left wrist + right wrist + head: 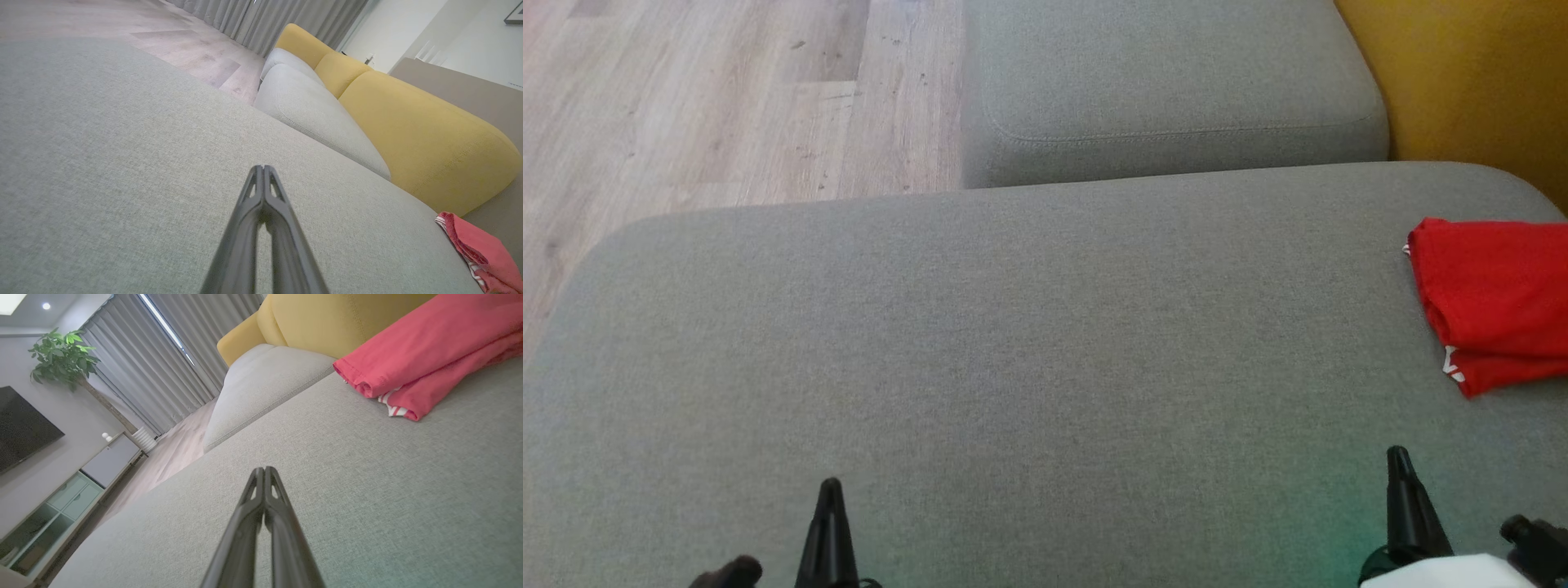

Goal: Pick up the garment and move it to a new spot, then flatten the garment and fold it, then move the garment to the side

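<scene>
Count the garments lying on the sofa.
1. The red garment lies folded over at the right end of the large grey cushion, ahead and to the right of the right pincer. It runs past the head view's edge, so others beyond could be hidden.

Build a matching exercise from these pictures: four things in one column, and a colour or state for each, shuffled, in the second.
1. garment
2. seat cushion
3. backrest
4. left fingers

a. yellow
b. pressed shut, empty
c. red
d. grey

Pairs: 1-c, 2-d, 3-a, 4-b.
</scene>
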